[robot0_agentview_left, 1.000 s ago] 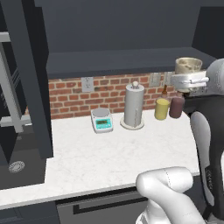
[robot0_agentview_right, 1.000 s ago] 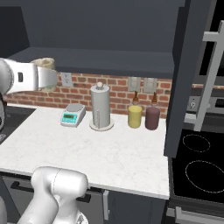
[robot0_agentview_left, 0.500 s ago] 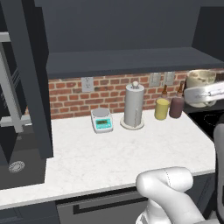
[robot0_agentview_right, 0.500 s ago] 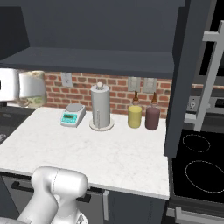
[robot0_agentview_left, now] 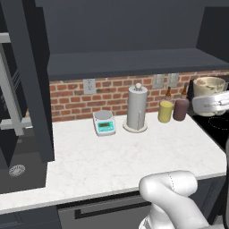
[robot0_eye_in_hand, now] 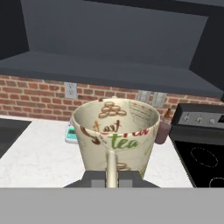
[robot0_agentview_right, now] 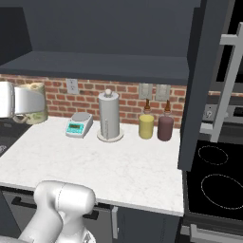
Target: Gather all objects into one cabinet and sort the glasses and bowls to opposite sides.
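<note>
A dark kitchen with a red-brick backsplash and charcoal wall cabinets surrounds a white marbled counter (robot0_agentview_left: 112,156). Nearest in the hand view is the claw (robot0_eye_in_hand: 112,177), pressed tight on the handle of the beige handled mug (robot0_eye_in_hand: 116,133) — the mug stands upright, mouth up, printed with brown and green lettering, its handle turned back toward the hand. The base views show the mug in the air, clear of the counter: at the far right edge of the left view and the far left edge of the right view, level with the brick band.

Farther back on the counter, along the wall, stand a small teal kitchen scale (robot0_agentview_left: 104,123), a paper towel holder (robot0_agentview_left: 136,107), a yellow bottle (robot0_agentview_left: 166,110) and a dark red bottle (robot0_agentview_left: 181,107), the two bottles side by side.

What the coming move turns on is height and side — the cabinet with an open door (robot0_agentview_left: 27,80) shows at the left of the left base view, well apart from the mug. In the right base view another dark upright panel (robot0_agentview_right: 201,80) stands at the right. Which cabinet is meant to gather the things cannot be told here. Wherever it goes, the mug likely needs carrying upright and then pushing in handle-last.
</note>
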